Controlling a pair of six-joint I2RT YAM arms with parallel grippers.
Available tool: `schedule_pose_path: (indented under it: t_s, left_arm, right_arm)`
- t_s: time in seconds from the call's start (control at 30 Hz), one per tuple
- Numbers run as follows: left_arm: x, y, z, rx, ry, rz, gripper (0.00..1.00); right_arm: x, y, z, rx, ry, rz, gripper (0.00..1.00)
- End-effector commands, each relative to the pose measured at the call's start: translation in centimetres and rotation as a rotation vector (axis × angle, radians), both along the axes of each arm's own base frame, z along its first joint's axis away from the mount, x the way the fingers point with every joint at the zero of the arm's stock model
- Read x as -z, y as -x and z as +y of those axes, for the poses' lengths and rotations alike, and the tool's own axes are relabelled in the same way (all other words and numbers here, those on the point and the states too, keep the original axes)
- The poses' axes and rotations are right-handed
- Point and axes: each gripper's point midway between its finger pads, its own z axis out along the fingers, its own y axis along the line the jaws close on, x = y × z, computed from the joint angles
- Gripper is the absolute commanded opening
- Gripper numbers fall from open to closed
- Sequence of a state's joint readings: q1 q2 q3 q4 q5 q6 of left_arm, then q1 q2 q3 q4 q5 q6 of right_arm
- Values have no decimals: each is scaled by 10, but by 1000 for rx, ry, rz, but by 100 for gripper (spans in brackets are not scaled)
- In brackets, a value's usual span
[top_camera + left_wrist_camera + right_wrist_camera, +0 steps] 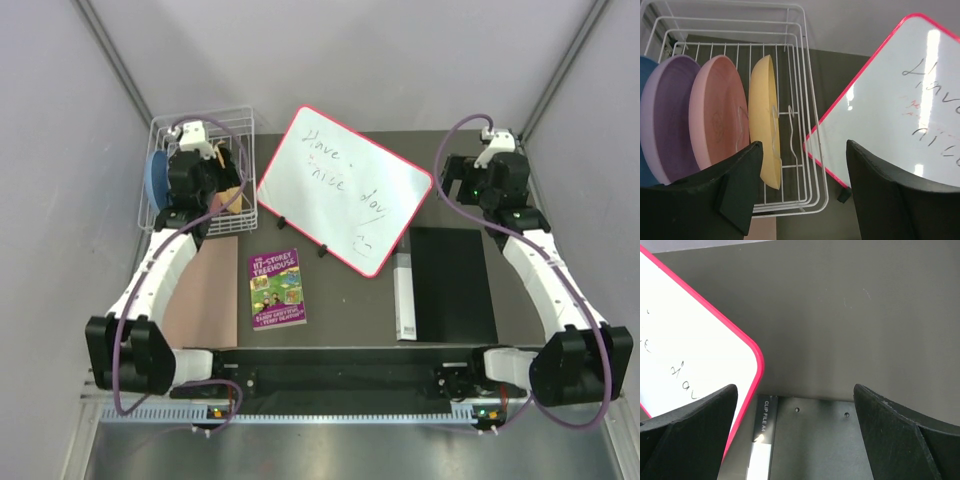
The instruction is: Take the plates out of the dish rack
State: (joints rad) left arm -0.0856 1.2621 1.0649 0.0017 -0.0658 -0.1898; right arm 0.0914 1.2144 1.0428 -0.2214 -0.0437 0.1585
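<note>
The white wire dish rack (812,165) stands at the table's far left corner (215,113). Four plates stand on edge in it, from left to right: blue (645,100), lavender (667,117), pink (720,117) and yellow-orange (765,120). My left gripper (804,150) hovers open above the rack's right end (210,185). Its left finger is near the yellow-orange plate's lower rim and its right finger is over the whiteboard; nothing is between them. My right gripper (795,390) is open and empty at the far right (490,180), above the table.
A red-framed whiteboard (345,185) with handwriting lies tilted right beside the rack. A black clip file (450,285) lies under the right arm. A purple book (276,288) and a pinkish-brown sheet (203,295) lie near the front left.
</note>
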Motion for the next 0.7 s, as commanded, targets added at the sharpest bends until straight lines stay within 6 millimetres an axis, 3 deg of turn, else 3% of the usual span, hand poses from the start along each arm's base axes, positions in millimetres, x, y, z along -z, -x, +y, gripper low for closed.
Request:
schedule_pose_path:
  t_s: [0.0, 0.03, 0.07, 0.33, 0.57, 0.67]
  left_arm:
    - [-5, -23, 11, -58, -40, -36, 69]
    - [6, -27, 12, -70, -47, -14, 56]
    - [10, -29, 12, -75, -53, -10, 51]
    - [49, -43, 22, -165, -114, 27, 50]
    - [74, -49, 33, -222, -158, 86, 52]
    - [82, -51, 37, -246, -181, 106, 49]
  right_arm:
    - [-9, -6, 1, -1, 8, -32, 100]
    - [-7, -6, -1, 5, 9, -31, 100]
    - [-7, -6, -1, 5, 11, -30, 100]
    - [8, -12, -1, 8, 14, 7, 100]
    - [19, -16, 0, 8, 11, 38, 100]
    - [22, -18, 0, 10, 9, 46, 100]
